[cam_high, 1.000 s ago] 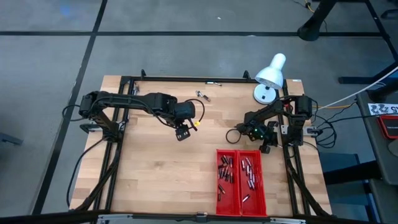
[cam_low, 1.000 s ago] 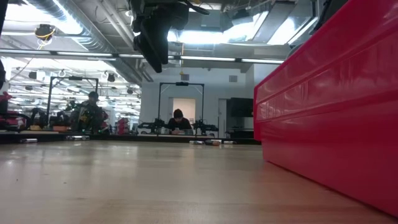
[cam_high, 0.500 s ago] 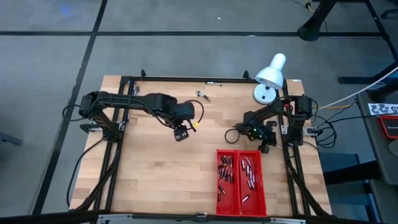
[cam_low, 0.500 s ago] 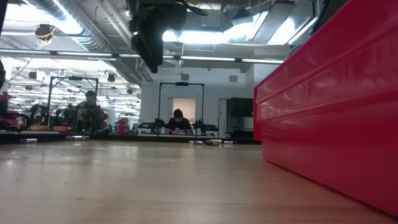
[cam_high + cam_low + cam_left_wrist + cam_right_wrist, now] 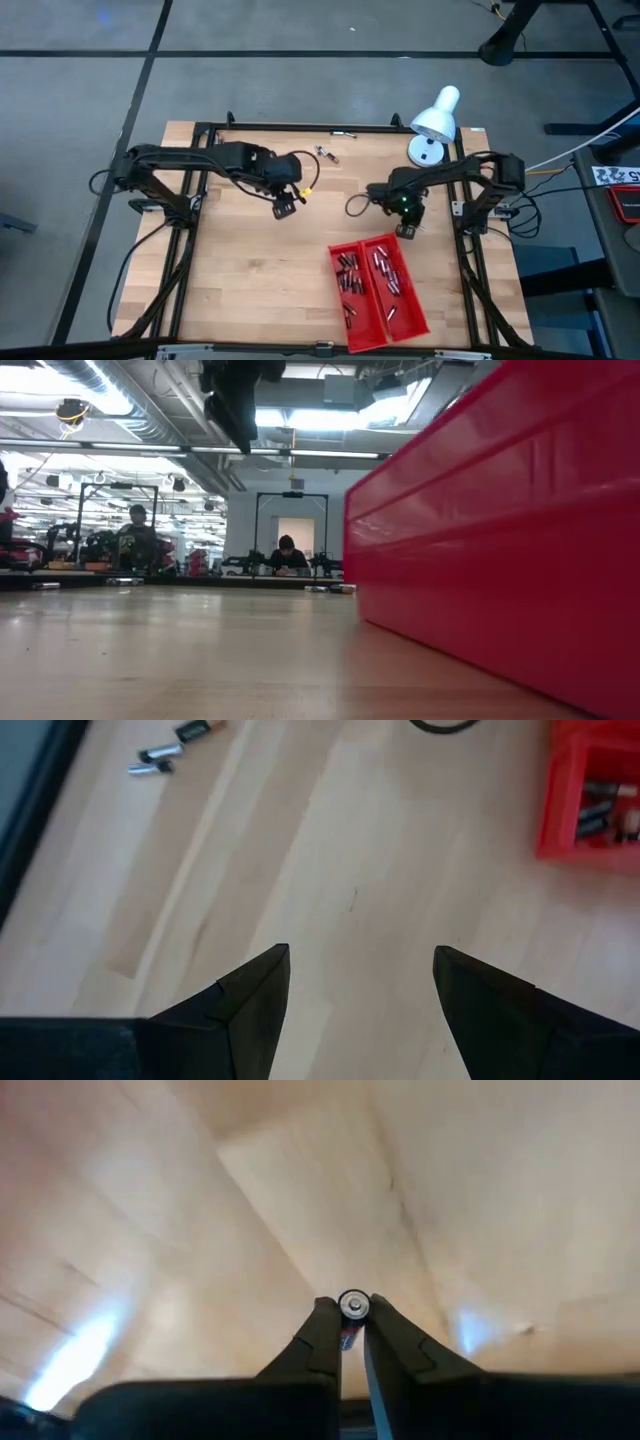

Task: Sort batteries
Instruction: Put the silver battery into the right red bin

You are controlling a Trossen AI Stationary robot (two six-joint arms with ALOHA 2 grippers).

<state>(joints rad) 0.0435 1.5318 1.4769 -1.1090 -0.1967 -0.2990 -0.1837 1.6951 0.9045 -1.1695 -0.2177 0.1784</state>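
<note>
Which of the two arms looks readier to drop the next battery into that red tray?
The right. Its gripper is shut on a battery near the red tray. The left gripper hangs open and empty farther away.

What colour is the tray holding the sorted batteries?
Red: the tray shows best in the high view, with batteries in both compartments.

Battery held over wooden table

A single battery (image 5: 352, 1306) is clamped end-on between the right gripper (image 5: 352, 1332) fingertips above the pale wooden table (image 5: 470, 1200).
</note>
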